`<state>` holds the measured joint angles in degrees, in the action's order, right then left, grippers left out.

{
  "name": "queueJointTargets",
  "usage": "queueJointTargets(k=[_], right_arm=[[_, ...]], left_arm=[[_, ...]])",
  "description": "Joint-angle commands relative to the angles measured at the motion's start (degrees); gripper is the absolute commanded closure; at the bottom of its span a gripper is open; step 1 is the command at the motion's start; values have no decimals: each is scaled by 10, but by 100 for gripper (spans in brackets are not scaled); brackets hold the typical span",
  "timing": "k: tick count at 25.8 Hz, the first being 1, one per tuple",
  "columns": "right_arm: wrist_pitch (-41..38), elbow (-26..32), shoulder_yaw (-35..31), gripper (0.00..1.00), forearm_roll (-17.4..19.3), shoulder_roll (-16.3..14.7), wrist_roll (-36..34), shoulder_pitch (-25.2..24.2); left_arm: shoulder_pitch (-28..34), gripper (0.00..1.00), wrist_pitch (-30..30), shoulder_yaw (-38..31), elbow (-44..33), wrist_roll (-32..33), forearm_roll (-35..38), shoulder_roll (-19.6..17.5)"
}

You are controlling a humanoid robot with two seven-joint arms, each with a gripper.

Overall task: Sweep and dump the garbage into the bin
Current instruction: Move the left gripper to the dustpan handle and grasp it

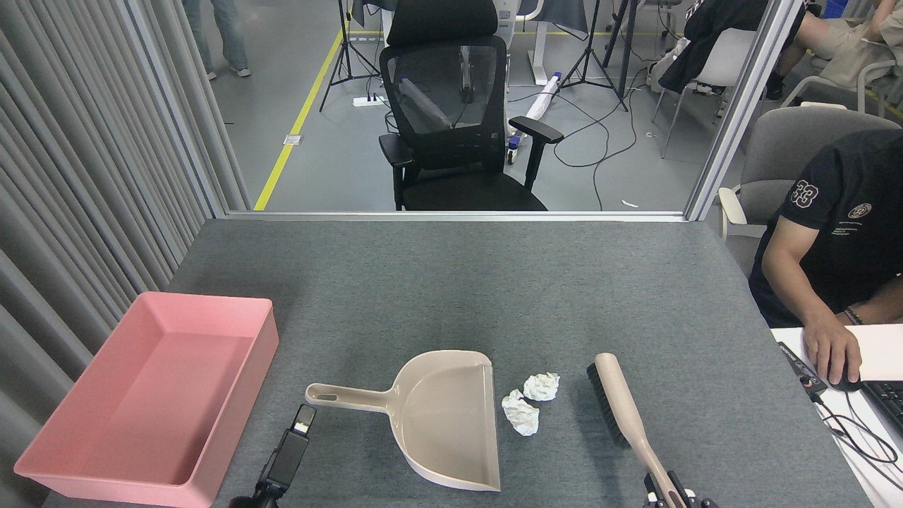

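Two crumpled white wads of garbage [542,386] [520,414] lie on the grey table between the beige dustpan [444,423] and a beige brush [612,402]. The dustpan's open edge faces the wads and its handle points left. At the left edge of the table sits the pink bin [211,303], with nothing in it. My left gripper [305,418] stands just below the tip of the dustpan handle, dark and narrow, so its jaws are hard to read. At the bottom edge, my right gripper [667,488] is shut on the brush's handle.
A person in a dark shirt [839,233] sits at the right with a hand on a mouse [839,381] beside a keyboard. A black office chair [458,127] stands beyond the table's far edge. A grey curtain [85,176] runs along the left.
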<state>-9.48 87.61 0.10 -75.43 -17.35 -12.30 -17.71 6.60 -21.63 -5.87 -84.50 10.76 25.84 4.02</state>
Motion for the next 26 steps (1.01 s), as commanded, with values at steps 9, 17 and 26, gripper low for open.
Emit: queueJointTargets(k=[9, 17, 26], right_arm=[[-1, 4, -2, 100, 1, -1, -1, -4], [0, 5, -4, 100, 2, -1, -1, -5], [-1, 8, -5, 100, 2, -3, -2, -6]], left_arm=[[-65, 1, -3, 20, 77, -3, 125, 0], [-95, 1, -3, 21, 130, -26, 127, 13], [-127, 1, 0, 19, 184, -24, 121, 24]])
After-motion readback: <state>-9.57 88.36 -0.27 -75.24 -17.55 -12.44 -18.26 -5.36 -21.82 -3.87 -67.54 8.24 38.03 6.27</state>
